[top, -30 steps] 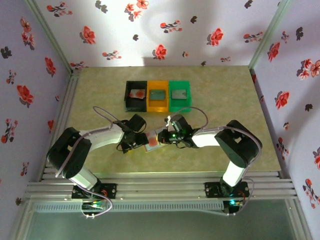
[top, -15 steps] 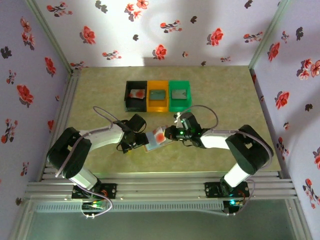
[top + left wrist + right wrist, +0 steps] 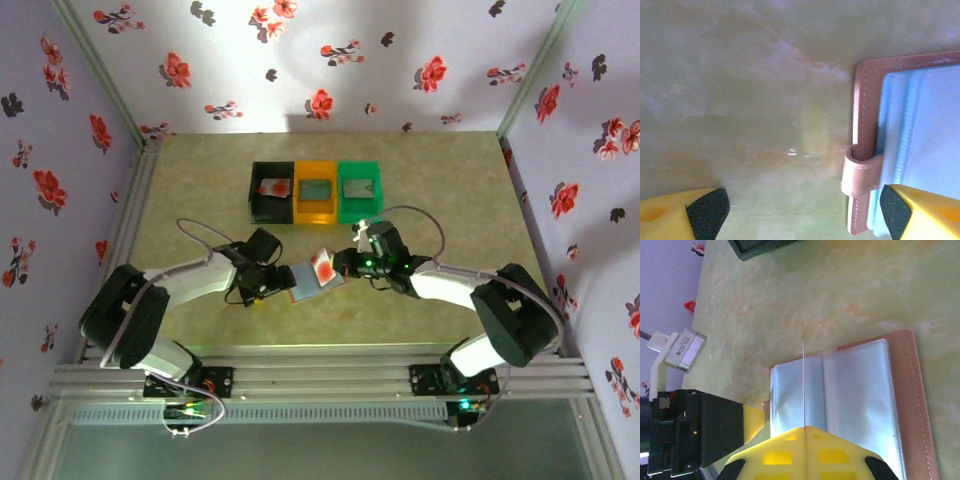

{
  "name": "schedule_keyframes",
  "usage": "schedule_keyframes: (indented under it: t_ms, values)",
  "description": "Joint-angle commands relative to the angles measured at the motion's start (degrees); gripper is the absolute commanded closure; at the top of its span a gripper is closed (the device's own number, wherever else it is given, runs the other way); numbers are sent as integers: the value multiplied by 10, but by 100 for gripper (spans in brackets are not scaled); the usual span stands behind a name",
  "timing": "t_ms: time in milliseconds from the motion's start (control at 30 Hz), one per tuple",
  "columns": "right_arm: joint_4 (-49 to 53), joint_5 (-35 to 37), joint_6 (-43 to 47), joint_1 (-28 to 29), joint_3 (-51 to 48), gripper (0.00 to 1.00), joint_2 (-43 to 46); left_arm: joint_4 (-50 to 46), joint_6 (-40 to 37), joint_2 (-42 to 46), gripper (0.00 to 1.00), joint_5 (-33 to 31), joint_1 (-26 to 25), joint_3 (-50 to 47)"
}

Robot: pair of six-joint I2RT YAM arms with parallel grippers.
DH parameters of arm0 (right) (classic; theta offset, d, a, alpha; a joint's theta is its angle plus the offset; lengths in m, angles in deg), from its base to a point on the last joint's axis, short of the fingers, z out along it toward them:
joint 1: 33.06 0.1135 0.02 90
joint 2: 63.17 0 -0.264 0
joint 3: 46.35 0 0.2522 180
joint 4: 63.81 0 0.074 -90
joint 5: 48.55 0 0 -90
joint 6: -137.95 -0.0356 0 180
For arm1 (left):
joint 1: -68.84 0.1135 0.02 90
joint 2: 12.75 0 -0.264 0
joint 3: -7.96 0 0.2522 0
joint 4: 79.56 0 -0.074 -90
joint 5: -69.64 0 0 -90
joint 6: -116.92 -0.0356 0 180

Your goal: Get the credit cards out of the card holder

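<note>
One credit card (image 3: 323, 266): clamped by right gripper (image 3: 804, 437), frame centre.
Left gripper (image 3: 799, 212): agape, empty, astride card holder (image 3: 910, 135) edge.
Advice: withdraw straight.

card holder (image 3: 299, 289): bifold, pinkish-tan outside, pale blue-grey inner panels (image 3: 855, 400), stitched tan edge, small tan loop (image 3: 860, 172) on one side. Open, flat on table (image 3: 200, 180), inner side up, near front edge.

flowered credit card (image 3: 323, 267): white with red flower, held up over holder's right part, tilted, pinched in right gripper (image 3: 340, 266). Thin edge-on line (image 3: 803, 385) in right wrist view.

Three more cards lying flat: flowered one (image 3: 271, 187) in black bin (image 3: 270, 213), grey ones in orange bin (image 3: 316, 213) and green bin (image 3: 360, 209).
</note>
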Motion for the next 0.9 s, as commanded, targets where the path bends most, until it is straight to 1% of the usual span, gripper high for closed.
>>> schedule_keyframes:
  t_ms: [0, 167, 300, 400, 533, 700, 867]
  values:
    - [24, -6, 14, -5, 6, 100, 25, 177, -35, -12, 14, 140, -5, -35]
    - [36, -16, 14, -5, 12, 100, 58, 169, -70, 68, 13, 135, 23, -40]
    - [38, -31, 16, -5, 11, 100, 78, 198, -85, 115, 13, 157, 47, -60]
    - [30, -47, 13, -5, 7, 100, 92, 254, -78, 137, 12, 192, 70, -90]
    - [20, -67, 11, -5, 2, 100, 108, 350, -51, 143, 12, 245, 95, -125]
    - [8, -87, 7, -5, -3, 100, 113, 433, -30, 138, 12, 284, 103, -141]
    - [-4, -110, 3, -5, -7, 100, 118, 557, 16, 117, 13, 321, 103, -161]
